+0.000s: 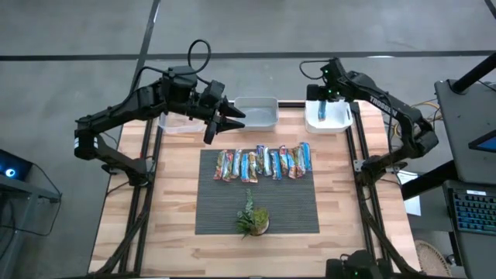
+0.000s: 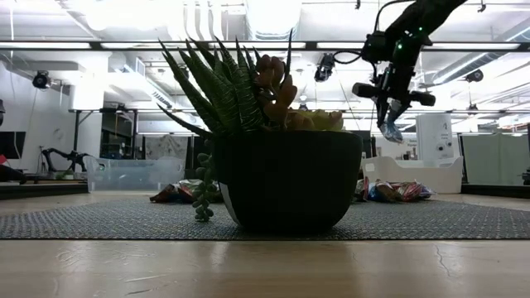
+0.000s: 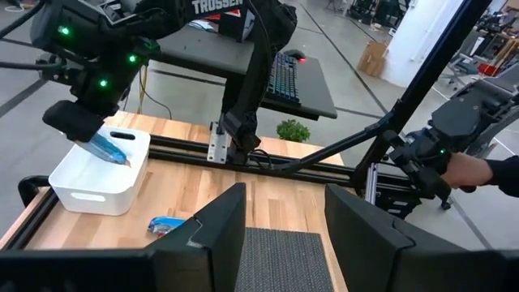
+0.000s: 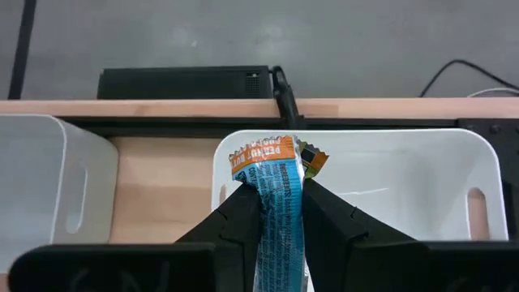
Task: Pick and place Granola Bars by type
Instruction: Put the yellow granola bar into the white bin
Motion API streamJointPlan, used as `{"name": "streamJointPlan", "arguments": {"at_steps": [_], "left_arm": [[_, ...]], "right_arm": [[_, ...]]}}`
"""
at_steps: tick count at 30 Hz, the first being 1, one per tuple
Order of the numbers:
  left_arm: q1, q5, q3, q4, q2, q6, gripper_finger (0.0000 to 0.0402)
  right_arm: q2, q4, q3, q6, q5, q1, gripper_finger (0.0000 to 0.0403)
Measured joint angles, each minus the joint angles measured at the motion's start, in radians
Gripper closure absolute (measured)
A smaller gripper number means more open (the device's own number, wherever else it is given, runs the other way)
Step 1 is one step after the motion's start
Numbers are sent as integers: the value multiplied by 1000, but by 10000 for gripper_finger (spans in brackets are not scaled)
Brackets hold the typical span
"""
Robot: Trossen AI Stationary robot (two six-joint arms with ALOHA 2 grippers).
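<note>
**One bar held over the white bin, the rest in a row on the mat**

One granola bar (image 4: 280, 212), in a blue wrapper with an orange crimped end and white print, hangs pinched between the fingers of the right gripper (image 4: 280, 215), directly above the white bin (image 4: 454, 158) at the table's far right corner. The other granola bars (image 1: 266, 163), roughly eleven of them in shiny blue, orange, red and white wrappers, lie side by side in a row across the far part of the dark ribbed mat (image 1: 217, 205). A small potted succulent (image 1: 253, 220) stands on the near part of the same mat.

The white bin looks bare inside in the right wrist view, though the held bar and fingers hide part of its floor. A grey bin (image 1: 260, 113) sits at the far edge near the middle, and a clear bin (image 1: 177, 123) lies partly under the left arm; what they contain cannot be made out.

The left gripper (image 1: 232, 118) hovers with fingers spread and nothing between them, above the table between the grey bin and the row's left end.

The left wrist view alone shows one bar (image 3: 166, 225) of the row near the white bin (image 3: 97, 180), and a person's hand (image 3: 464, 170) on equipment beyond the table. The low view shows the held bar (image 2: 391, 128) well above the bin's rim (image 2: 414, 176), with the plant filling the foreground.
</note>
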Motion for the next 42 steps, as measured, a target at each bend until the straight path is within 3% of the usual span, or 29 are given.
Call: {"name": "streamJointPlan", "arguments": {"at_steps": [19, 34, 42], "left_arm": [[0, 0, 0, 0, 0, -27, 250], [1, 0, 0, 0, 0, -45, 250], [1, 0, 0, 0, 0, -45, 250]], "right_arm": [[217, 10, 0, -16, -36, -17, 335], [229, 76, 0, -16, -59, -18, 334], [237, 75, 0, -15, -80, -16, 280]]}}
